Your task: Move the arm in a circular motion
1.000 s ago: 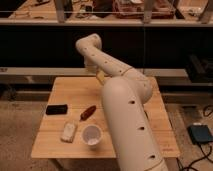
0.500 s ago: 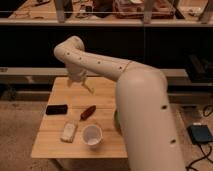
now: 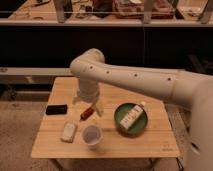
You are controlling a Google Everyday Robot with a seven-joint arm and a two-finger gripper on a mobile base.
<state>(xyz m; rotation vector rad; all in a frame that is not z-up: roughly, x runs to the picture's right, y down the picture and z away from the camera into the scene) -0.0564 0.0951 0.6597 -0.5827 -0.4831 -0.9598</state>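
The arm (image 3: 145, 80) is a thick cream-white tube with small dark dots. It reaches in from the right edge across the wooden table (image 3: 155, 146) and bends down at a rounded joint (image 3: 88, 65). Its pale gripper (image 3: 88, 103) hangs well above the table's middle, over a small red-brown object (image 3: 87, 114). The two fingers are spread apart, so the gripper is open and holds nothing.
On the table lie a black flat device (image 3: 56, 109), a white oblong item (image 3: 68, 132), a white cup (image 3: 92, 136) and a green plate (image 3: 120, 125) holding a white bottle (image 3: 132, 115). Dark shelving (image 3: 105, 20) stands behind the table.
The arm's bent joint has swung to the right, bringing the gripper over the table's middle. The green plate, hidden before by the arm, now shows.
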